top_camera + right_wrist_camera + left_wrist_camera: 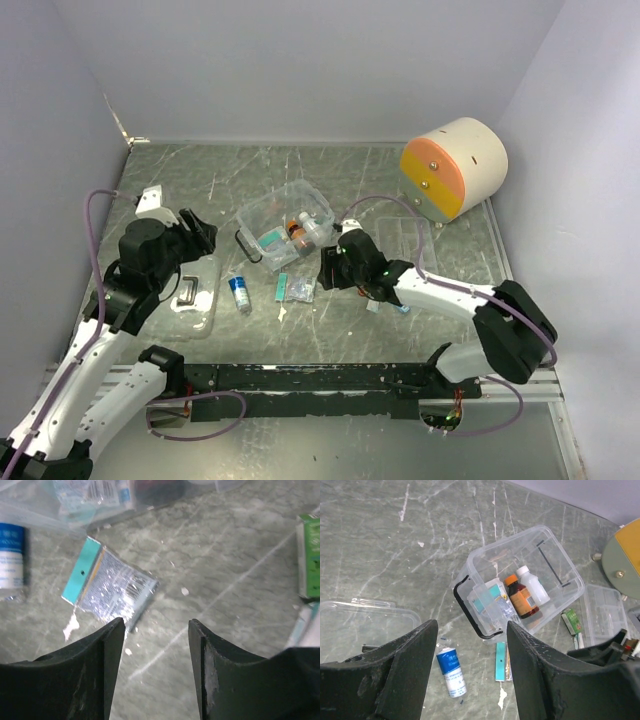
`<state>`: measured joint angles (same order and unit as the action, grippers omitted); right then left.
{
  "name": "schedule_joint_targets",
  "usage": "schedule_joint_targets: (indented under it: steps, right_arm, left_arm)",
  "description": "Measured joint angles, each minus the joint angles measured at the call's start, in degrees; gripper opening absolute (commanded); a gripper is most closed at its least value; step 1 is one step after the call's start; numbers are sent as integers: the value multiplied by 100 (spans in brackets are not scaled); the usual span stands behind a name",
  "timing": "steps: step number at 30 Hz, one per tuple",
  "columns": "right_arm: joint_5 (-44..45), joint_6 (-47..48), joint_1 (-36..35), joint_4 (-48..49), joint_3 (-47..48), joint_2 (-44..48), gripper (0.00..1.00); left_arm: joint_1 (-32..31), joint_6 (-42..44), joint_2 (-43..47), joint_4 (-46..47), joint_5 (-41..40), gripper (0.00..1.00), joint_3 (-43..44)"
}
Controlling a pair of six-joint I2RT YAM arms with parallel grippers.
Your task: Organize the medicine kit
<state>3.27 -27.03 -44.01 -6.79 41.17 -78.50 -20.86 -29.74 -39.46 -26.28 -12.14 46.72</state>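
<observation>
Sitting mid-table, the medicine kit, a small clear rectangular plastic box, stands open-topped and upright between the two grippers, touching neither. Its long axis runs diagonally from near-left to far-right, with a black latch on the near-left end. Inside it lie an amber bottle with an orange cap, a white plastic bottle and a teal-and-white packet.

The left gripper hovers to the kit's left, jaws parted with nothing between them; in the left wrist view the box lies beyond the fingertips. The right gripper hangs just near and right of the kit, jaws likewise apart and empty over bare table; only the box's near edge shows at the top of its wrist view.

Just near the kit lie a silver foil sachet with a teal header and, to its left, a blue-and-white small bottle on its side. The clear lid with a black handle lies flat at near-left. The clear divided tray lies right of the kit, and a small green carton is at its near edge. A large cream cylinder with an orange face stands far right.
</observation>
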Motion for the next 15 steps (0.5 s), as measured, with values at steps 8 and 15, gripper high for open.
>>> schedule_joint_targets:
  steps: [8,15]
  right_arm:
    - [7,-662,-26,2009,-247,-876,57]
    - [-131,-706,-26,2505,-44,-1497,44]
  left_arm:
    - [0,-48,-63,120,448,69,-74]
    - [0,-20,-212,120,538,69,-72]
